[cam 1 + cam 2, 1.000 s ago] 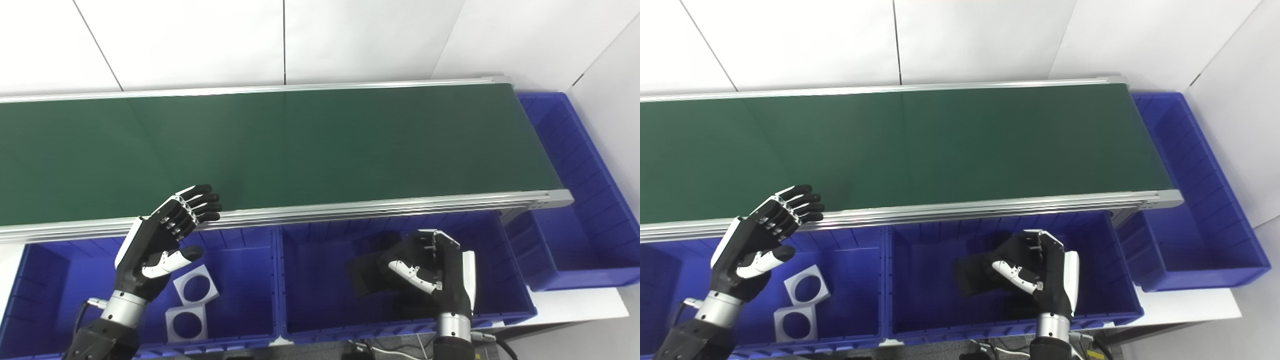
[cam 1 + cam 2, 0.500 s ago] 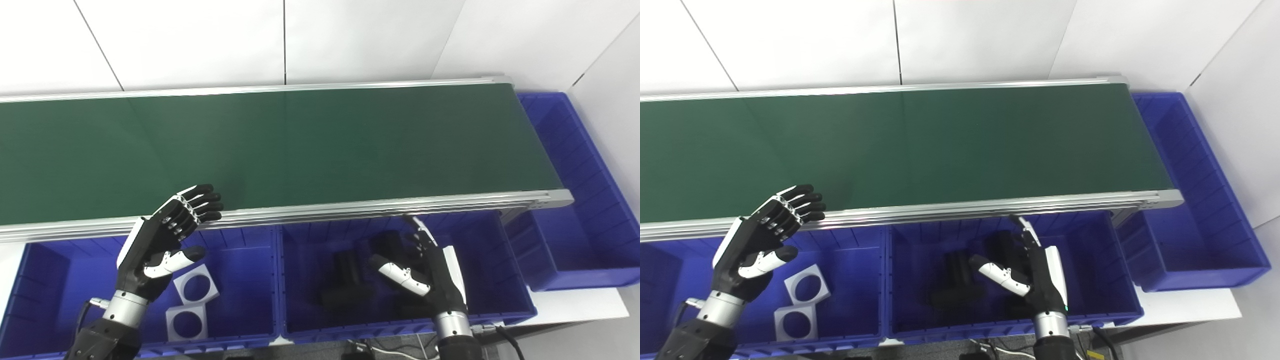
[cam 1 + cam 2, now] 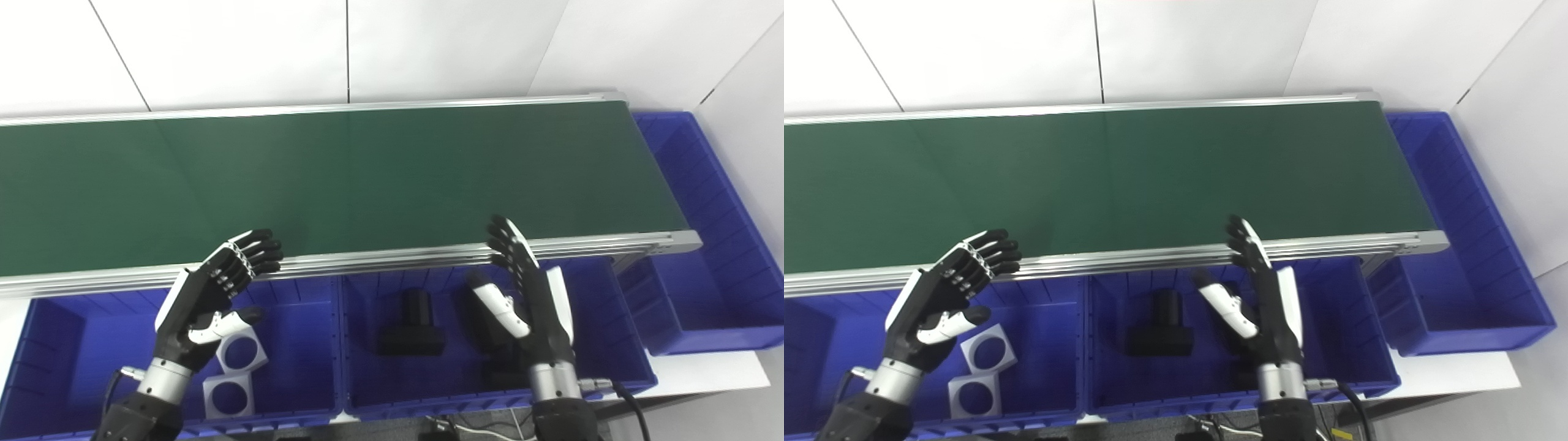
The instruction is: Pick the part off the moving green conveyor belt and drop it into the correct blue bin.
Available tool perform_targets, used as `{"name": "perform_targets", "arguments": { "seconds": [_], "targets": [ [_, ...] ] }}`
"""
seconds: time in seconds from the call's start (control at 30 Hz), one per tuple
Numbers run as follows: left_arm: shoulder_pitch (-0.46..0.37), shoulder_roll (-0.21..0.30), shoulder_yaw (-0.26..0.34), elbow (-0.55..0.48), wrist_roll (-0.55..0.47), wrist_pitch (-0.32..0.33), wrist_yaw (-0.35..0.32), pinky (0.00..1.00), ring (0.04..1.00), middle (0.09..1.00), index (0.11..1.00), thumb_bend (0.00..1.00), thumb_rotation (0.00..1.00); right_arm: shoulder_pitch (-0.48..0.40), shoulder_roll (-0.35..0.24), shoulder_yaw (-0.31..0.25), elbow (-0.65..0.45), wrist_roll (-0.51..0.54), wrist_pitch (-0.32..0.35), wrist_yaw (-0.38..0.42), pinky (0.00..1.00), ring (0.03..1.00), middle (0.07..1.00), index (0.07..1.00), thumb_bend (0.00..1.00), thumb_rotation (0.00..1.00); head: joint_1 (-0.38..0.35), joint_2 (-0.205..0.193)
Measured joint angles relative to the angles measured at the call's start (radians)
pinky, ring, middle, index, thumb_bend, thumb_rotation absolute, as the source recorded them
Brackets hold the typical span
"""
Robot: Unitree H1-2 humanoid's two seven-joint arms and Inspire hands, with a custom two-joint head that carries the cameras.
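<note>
Both hands, left hand (image 3: 211, 300) and right hand (image 3: 530, 306), have black fingers, white thumbs, silver wrists; a black cable (image 3: 631, 401), probably, trails right.

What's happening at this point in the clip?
A humanoid robot is sorting parts at a green conveyor belt, which has nothing on it in view. Both hands are open and hold nothing. The right hand is raised above the middle blue bin, where a black T-shaped plastic part lies on the floor. The left hand hovers over the left blue bin, which holds two white square plates with round holes. A third blue bin sits at the belt's end.
</note>
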Motion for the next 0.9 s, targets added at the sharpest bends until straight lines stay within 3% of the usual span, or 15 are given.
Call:
{"name": "perform_targets", "arguments": {
  "seconds": [0.07, 0.27, 0.47, 0.63, 0.9],
  "targets": [
    [0.007, -0.005, -0.003, -0.001, 0.010, -0.003, 0.000, 0.76, 0.772, 0.787, 0.793, 0.88, 0.37, -0.016, -0.004, 0.023, -0.016, -0.001, 0.000, 0.016, 0.74, 0.816, 0.844, 0.884, 0.66, 0.73, 0.052, -0.018],
    [0.022, -0.032, -0.012, 0.000, 0.029, -0.023, 0.013, 0.76, 0.774, 0.787, 0.794, 0.89, 0.36, -0.072, -0.025, 0.088, -0.030, 0.000, 0.000, 0.074, 0.77, 0.848, 0.877, 0.909, 0.74, 0.73, 0.109, -0.047],
    [0.041, -0.038, -0.031, 0.000, 0.074, -0.060, 0.031, 0.77, 0.777, 0.798, 0.804, 0.88, 0.37, -0.095, -0.043, 0.152, 0.030, 0.002, 0.000, 0.138, 0.79, 0.878, 0.914, 0.938, 0.80, 0.74, 0.163, -0.063],
    [0.047, -0.044, -0.043, 0.001, 0.098, -0.070, 0.043, 0.76, 0.778, 0.805, 0.813, 0.89, 0.38, -0.107, -0.053, 0.160, 0.125, 0.036, -0.011, 0.157, 0.78, 0.878, 0.911, 0.940, 0.79, 0.70, 0.213, -0.072],
    [0.059, -0.069, -0.063, 0.001, 0.136, -0.076, 0.067, 0.76, 0.788, 0.816, 0.828, 0.88, 0.38, -0.106, -0.103, 0.150, 0.247, 0.134, -0.124, 0.181, 0.76, 0.867, 0.905, 0.932, 0.78, 0.64, 0.291, -0.100]
  ]
}}
